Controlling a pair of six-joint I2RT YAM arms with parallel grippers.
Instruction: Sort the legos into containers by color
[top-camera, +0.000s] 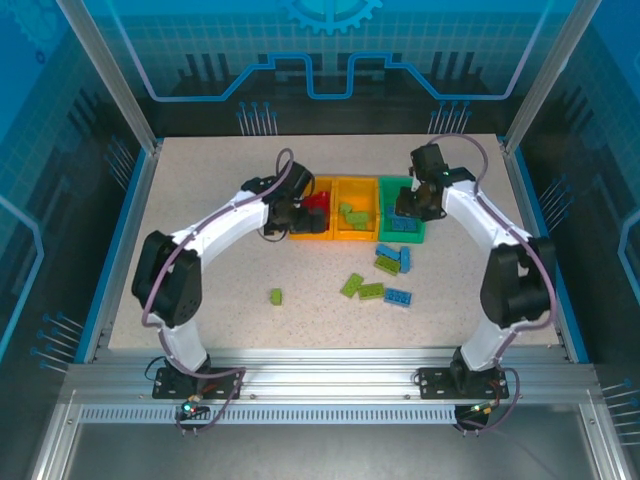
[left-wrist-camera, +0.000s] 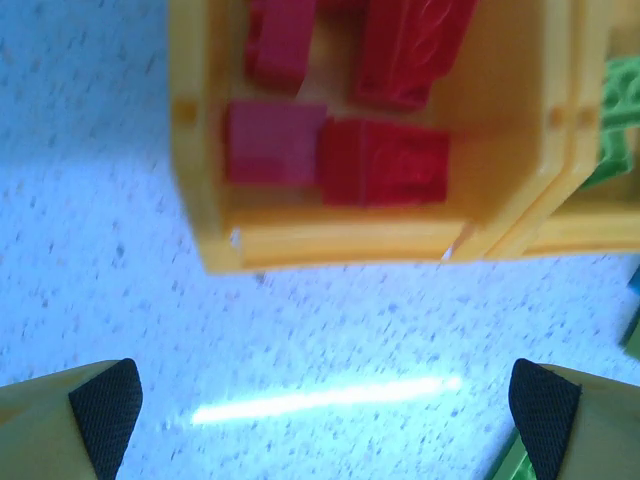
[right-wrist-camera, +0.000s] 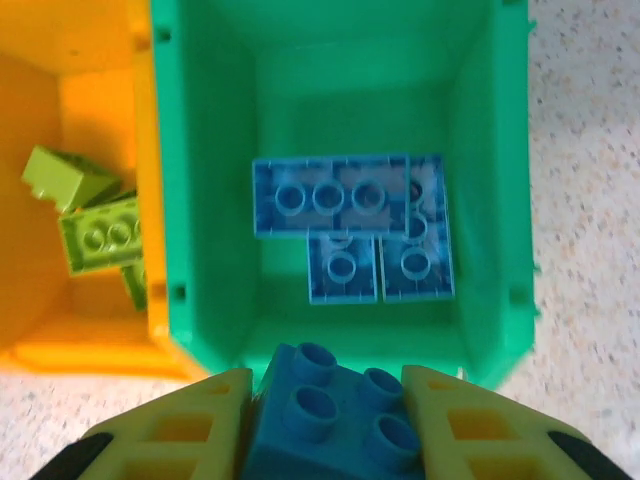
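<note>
My left gripper (left-wrist-camera: 325, 410) stands open over bare table just in front of the left orange-yellow container (left-wrist-camera: 340, 240), nothing between its black pads (left-wrist-camera: 105, 400). That bin holds several red legos (left-wrist-camera: 385, 165). My right gripper (right-wrist-camera: 328, 388) is shut on a blue four-stud lego (right-wrist-camera: 330, 430), held above the near wall of the green container (right-wrist-camera: 200, 200), where three blue legos (right-wrist-camera: 330, 195) lie flat. From above, the left gripper (top-camera: 288, 213) is at the left bin (top-camera: 312, 232) and the right gripper (top-camera: 410, 205) hangs over the green bin (top-camera: 412, 238).
The middle orange-yellow bin (top-camera: 355, 236) holds lime green bricks (right-wrist-camera: 100, 235). Loose bricks lie in front of the bins: blue ones (top-camera: 388, 250) (top-camera: 398, 297), green ones (top-camera: 351, 285) (top-camera: 371, 291), and a lone green one (top-camera: 276, 296) further left.
</note>
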